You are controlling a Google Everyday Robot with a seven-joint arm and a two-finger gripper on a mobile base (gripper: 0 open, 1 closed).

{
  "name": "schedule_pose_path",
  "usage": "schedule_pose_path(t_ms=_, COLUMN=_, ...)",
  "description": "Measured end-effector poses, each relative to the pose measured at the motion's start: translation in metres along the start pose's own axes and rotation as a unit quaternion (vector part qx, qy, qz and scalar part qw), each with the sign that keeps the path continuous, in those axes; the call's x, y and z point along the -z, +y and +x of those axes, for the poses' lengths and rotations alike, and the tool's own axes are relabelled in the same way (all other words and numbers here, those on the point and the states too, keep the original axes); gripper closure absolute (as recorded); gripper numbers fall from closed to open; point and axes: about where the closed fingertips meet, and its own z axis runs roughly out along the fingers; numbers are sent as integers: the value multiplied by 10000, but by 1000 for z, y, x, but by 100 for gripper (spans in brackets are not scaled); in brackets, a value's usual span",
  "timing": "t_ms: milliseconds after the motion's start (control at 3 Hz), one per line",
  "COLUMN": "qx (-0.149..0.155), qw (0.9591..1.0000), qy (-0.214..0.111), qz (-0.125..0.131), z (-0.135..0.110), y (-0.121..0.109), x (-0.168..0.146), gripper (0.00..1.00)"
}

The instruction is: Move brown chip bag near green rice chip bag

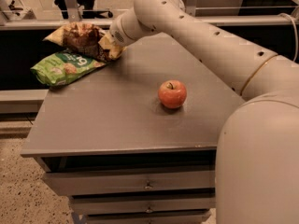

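Note:
The brown chip bag (80, 38) is dark brown and crinkled with yellow-tan ends. It hangs at the table's far left corner, just above and behind the green rice chip bag (63, 68). The green bag lies flat at the table's left edge, partly over it. My gripper (105, 43) is at the brown bag's right end and is opening. The arm reaches in from the right across the far side of the table. The two bags overlap in the view; I cannot tell if they touch.
A red apple (172, 94) stands on the grey table (112, 125), right of centre. Drawers (148, 185) sit under the tabletop. A rail and dark shelving run behind the table. My arm's large body fills the lower right.

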Motion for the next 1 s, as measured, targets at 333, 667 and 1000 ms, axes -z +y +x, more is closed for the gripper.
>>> schedule_pose_path(t_ms=333, qx=-30, qw=10000, qy=51, qz=-30, z=4, y=7, x=-6, gripper=39)
schedule_pose_path(t_ms=667, qx=-106, qw=9999, qy=77, qz=86, z=7, y=2, x=-5, gripper=15)
schedule_pose_path(t_ms=1000, qx=-168, qw=9997, qy=-4, qz=197, z=9, y=-12, x=9, gripper=0)
